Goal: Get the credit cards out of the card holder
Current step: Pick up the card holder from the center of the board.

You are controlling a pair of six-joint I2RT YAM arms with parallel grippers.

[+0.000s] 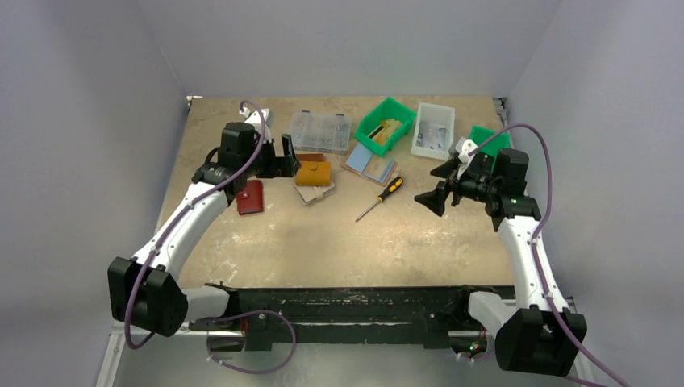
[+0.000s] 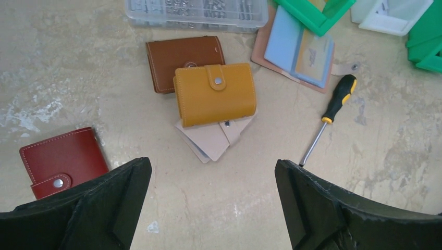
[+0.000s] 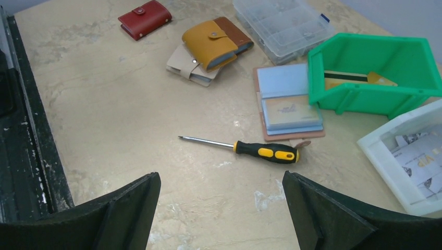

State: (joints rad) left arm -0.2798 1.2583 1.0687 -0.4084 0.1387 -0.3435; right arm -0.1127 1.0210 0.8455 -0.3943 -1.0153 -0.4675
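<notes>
Scuffed beige tabletop; snapped-shut mustard-yellow leather card holder lying crosswise straight ahead of left gripper, spread wide, empty; right gripper farther off, likewise spread, empty.

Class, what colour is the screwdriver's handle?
The screwdriver handle is black and yellow; clearest in the right wrist view.

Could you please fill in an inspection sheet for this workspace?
Surface: tabletop, worn and scuffed.
Job's things: mustard card holder snapped shut, overlapping a beige wallet and a brown wallet; a card with a black stripe seen in the green bin.
Clutter: red wallet, open pink holder, screwdriver, clear organiser, green bin, white bin.
Grippers: left tool and right tool open, holding nothing.
Cables: purple cable along each arm.
Surroundings: plain grey walls.
</notes>
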